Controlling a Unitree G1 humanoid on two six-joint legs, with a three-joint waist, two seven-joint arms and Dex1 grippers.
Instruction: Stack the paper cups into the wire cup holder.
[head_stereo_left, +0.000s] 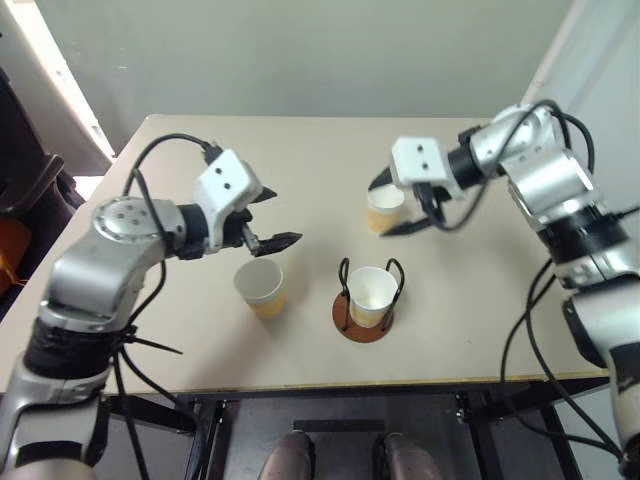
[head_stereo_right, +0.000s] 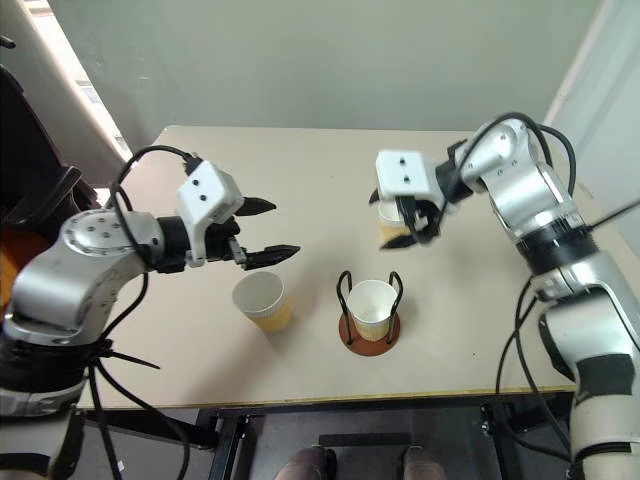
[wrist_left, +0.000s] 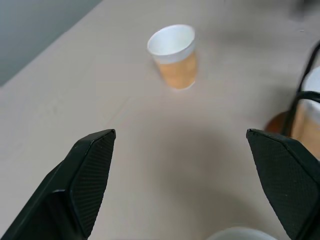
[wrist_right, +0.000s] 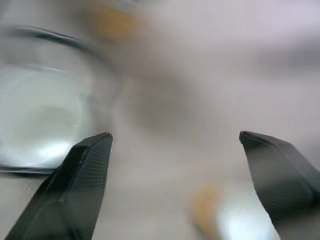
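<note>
Already one paper cup (head_stereo_left: 372, 294) sat in the wire cup holder (head_stereo_left: 362, 322) on the desk (head_stereo_left: 300, 190); beyond it, the right gripper (head_stereo_left: 392, 207), jaws wide, hovered well above the table near another cup (head_stereo_left: 385, 208).

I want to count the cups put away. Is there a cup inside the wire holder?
Yes, one paper cup stands upright inside the wire cup holder, between its black loops. Two more cups are on the table outside it.

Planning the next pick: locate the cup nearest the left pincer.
It stands upright on the table's left half, just below the left pincer, left of the wire cup holder.
</note>
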